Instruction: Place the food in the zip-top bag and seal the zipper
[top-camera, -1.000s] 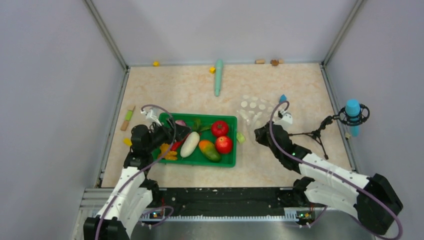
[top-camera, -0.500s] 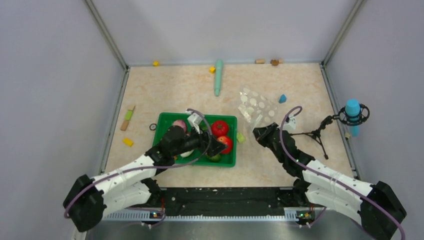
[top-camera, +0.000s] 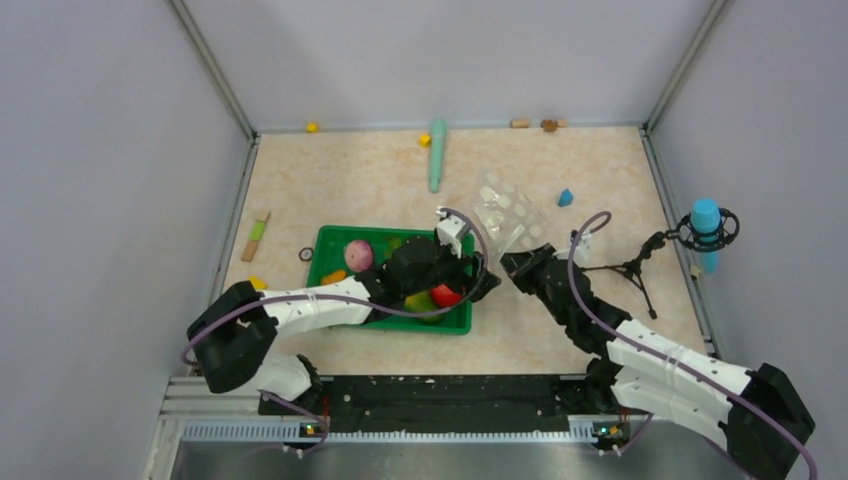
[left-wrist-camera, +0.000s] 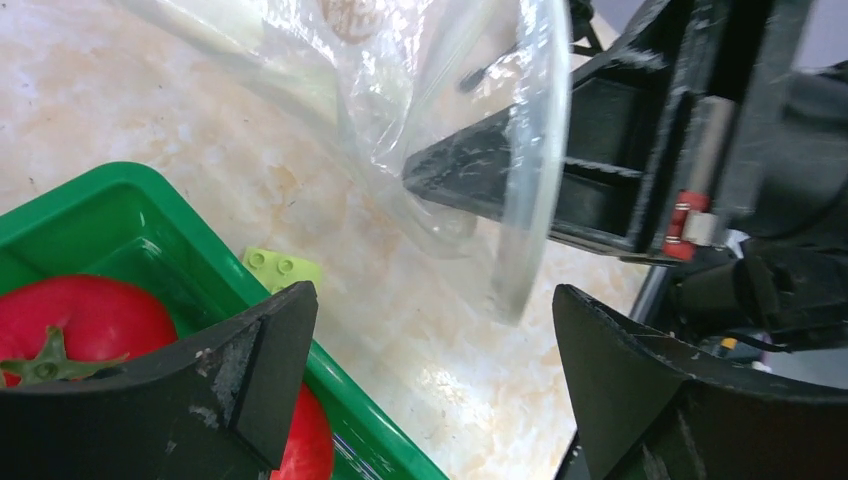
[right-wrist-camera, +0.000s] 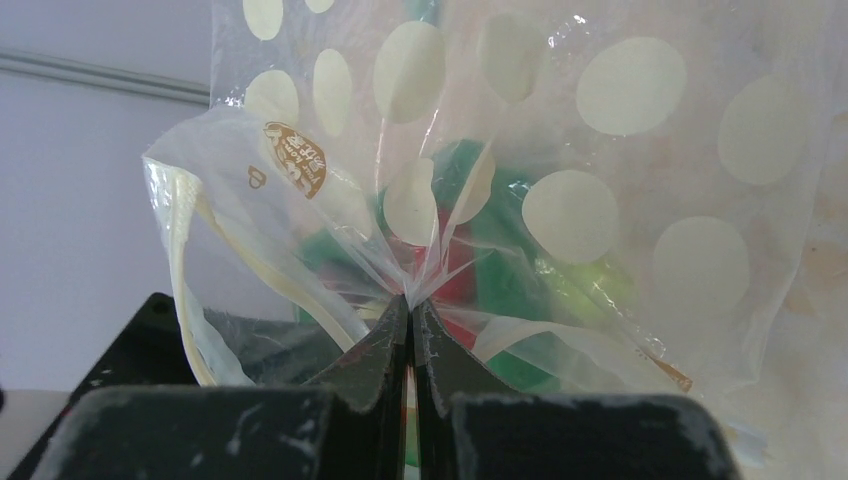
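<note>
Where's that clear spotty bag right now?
In the top view the dotted bag sits just right of the green tray, pinched in the shut right gripper, with a small blue block to its right.

I am standing in what looks like a robotics lab, at a boxed-in test cell rather than any kitchen. Plain grey panels (top-camera: 120, 150) on metal frame posts (top-camera: 212, 70) are walling in a marble-print counter (top-camera: 350, 180) on three sides. The left arm (top-camera: 300, 305) and the right arm (top-camera: 660, 355), white and black, are sitting bolted by a slotted metal rail (top-camera: 430, 430), with purple cables (top-camera: 570, 258) looping off them. A blue-headed microphone (top-camera: 706, 222) is standing on a small tripod at the right edge. The food (top-camera: 358, 254) lying in the green tray (top-camera: 345, 231) is plastic toy produce.
</note>
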